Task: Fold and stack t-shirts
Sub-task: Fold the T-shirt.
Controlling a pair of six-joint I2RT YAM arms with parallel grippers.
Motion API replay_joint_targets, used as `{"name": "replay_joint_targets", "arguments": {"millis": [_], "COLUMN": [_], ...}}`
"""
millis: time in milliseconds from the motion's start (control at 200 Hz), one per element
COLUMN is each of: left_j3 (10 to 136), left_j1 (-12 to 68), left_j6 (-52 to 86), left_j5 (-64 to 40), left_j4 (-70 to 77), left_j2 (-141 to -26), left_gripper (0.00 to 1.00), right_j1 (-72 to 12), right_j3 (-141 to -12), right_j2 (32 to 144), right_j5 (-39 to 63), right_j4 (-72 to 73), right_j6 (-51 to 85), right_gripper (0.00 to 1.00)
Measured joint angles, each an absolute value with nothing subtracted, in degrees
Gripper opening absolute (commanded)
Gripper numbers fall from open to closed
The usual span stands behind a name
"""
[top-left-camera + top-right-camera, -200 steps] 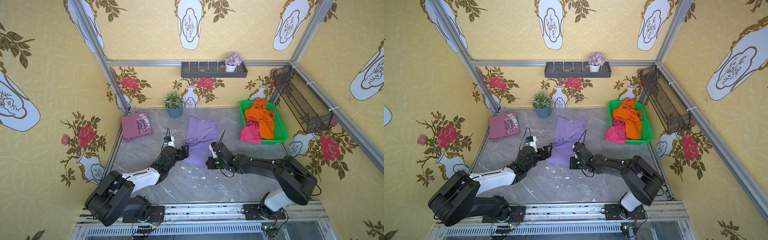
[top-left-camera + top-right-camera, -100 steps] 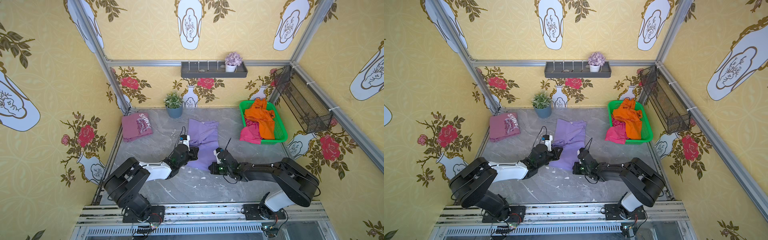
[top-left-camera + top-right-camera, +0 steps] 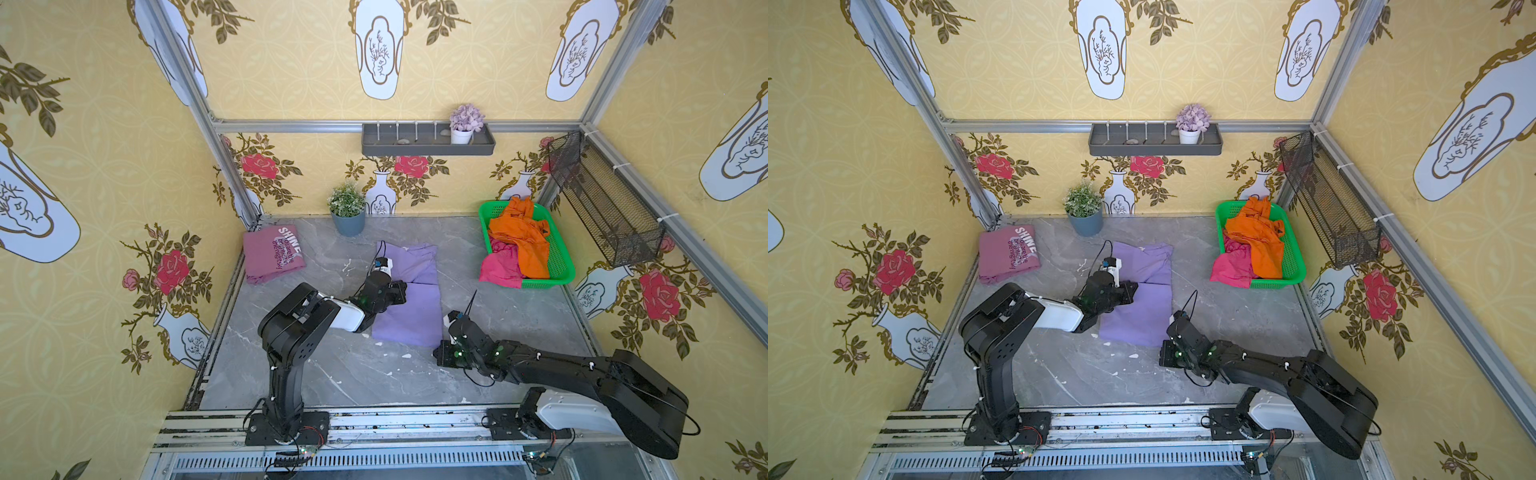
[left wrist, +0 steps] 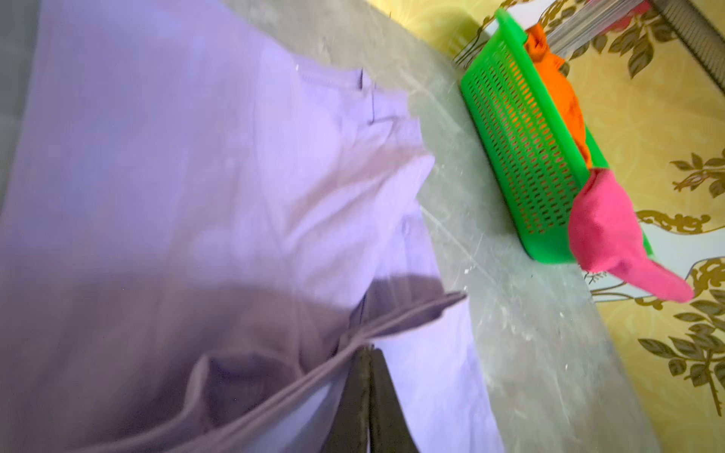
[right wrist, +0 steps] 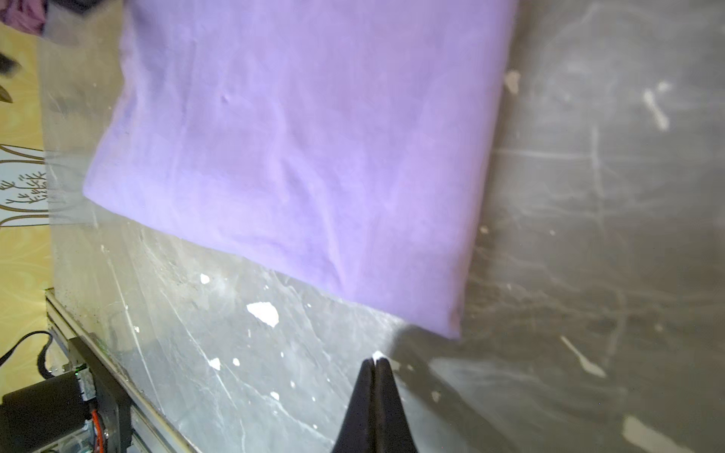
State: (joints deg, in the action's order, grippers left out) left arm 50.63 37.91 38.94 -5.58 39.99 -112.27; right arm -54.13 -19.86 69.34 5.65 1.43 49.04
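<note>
The left end effector (image 4: 367, 355) is clamped on a thin fold edge of the lavender t-shirt (image 4: 204, 164) lying on the tabletop (image 3: 357, 370); that shallow bite could slip in a pull. The right end effector (image 5: 376, 362), jaws together and empty beside the shirt's near corner, pins nothing, so the cloth may drag askew.
</note>
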Motion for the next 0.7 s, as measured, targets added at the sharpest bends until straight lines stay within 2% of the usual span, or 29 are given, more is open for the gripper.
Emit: {"name": "replay_joint_targets", "arguments": {"millis": [55,75,100,150,200,260,300,340,365,385,405,425,435,445,485,585,700], "left_j3": [53.15,53.71,54.0,53.15,50.89,46.7,43.44,40.29,38.63,37.1,35.77,34.11,33.52,32.64,29.98,24.51,21.74], "left_j1": [37.15,36.82,36.45,35.59,34.94,34.59,34.81,35.24,35.55,35.92,36.25,36.75,36.95,37.28,38.37,42.65,45.8], "left_j6": [38.13,37.87,37.89,37.91,37.95,37.91,37.98,37.91,37.93,37.91,37.98,37.95,38.11,38.33,39.31,41.1,43.62], "left_j5": [-5.67,-5.82,-6.15,-6.94,-7.01,-6.37,-5.85,-5.28,-4.89,-4.23,-3.7,-3.33,-3.16,-2.83,-1.52,-0.43,1.06], "left_j4": [39.97,39.99,40.01,39.97,39.48,38.5,37.5,36.6,36.45,35.94,35.38,34.83,34.52,34.15,32.71,29.82,30.22], "left_j2": [-113.86,-114.37,-114.76,-114.52,-112.55,-107.09,-101.69,-95.74,-92.58,-89.49,-87.02,-84.27,-83.29,-81.89,-77.91,-71.31,-72.34], "left_gripper": [0.0,0.0,0.0,0.02,0.34,0.71,0.85,0.87,0.85,0.79,0.7,0.56,0.5,0.39,0.0,0.0,0.0], "right_j1": [-54.63,-54.78,-54.96,-55.11,-55.11,-54.57,-53.41,-51.59,-50.35,-49.34,-48.42,-47.62,-47.33,-47.03,-46.44,-46.3,-47.29], "right_j3": [-19.42,-19.44,-19.55,-20.29,-21.65,-23.7,-24.51,-24.75,-24.71,-24.6,-24.4,-24.27,-24.21,-24.16,-24.16,-26.2,-31.38], "right_j2": [68.84,68.47,68.01,66.63,64.64,62.11,60.97,60.2,60.07,60.1,60.29,60.58,60.73,60.99,62.13,67.85,74.81], "right_j5": [5.41,5.21,4.91,3.86,2.61,0.91,0.51,0.08,0.03,0.03,0.23,0.47,0.49,0.58,1.19,3.77,4.86], "right_j4": [0.97,0.47,-0.34,-3.09,-5.52,-7.7,-8.47,-8.6,-8.73,-8.8,-8.8,-8.8,-8.8,-8.78,-8.69,-6.0,-1.93], "right_j6": [49.82,49.84,49.91,50.13,49.95,49.39,48.62,47.88,47.81,47.37,46.87,46.35,46.39,46.37,46.04,44.75,43.44], "right_gripper": [0.0,0.1,0.27,0.49,0.63,0.68,0.68,0.64,0.58,0.49,0.34,0.13,0.06,0.0,0.0,0.0,0.0]}}
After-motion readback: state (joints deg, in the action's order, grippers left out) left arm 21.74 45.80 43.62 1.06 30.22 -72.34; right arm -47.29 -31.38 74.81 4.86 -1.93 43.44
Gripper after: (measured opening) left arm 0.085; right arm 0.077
